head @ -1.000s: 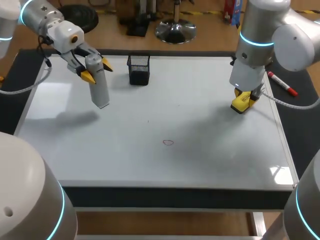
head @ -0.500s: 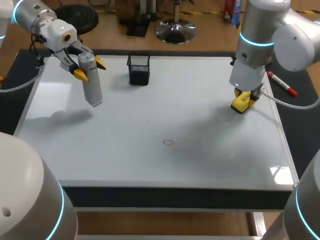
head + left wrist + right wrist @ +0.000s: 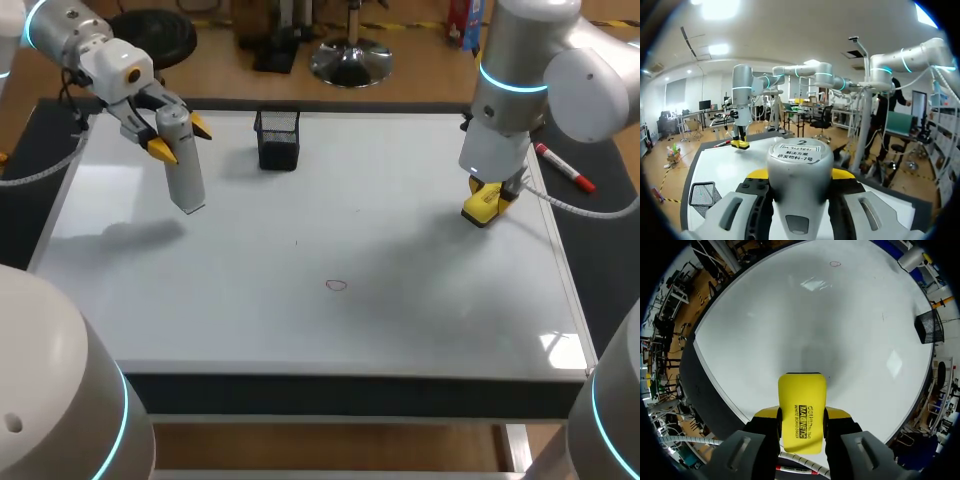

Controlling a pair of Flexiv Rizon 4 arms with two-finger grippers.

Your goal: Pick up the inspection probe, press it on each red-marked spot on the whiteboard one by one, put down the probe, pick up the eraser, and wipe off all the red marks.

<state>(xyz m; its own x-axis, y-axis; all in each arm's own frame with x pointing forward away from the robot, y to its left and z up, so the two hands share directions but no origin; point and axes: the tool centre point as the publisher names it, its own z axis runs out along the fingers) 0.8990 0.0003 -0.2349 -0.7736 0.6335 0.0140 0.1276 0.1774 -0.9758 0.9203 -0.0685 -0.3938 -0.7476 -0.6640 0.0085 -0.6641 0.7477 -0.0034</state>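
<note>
Just left of the black mesh basket, the left hand grips the inspection probe near its upper end. Its tip hangs down above the whiteboard, probably so it can press straight down. Well right of the basket, the right hand clamps the yellow eraser low over the board, seemingly ready to wipe. One red mark lies well forward of the basket, its approach unobstructed. A marker pen rests farther right, off the board.

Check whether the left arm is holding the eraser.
No, its jaws grip the grey probe; the right arm holds the yellow eraser.
</note>
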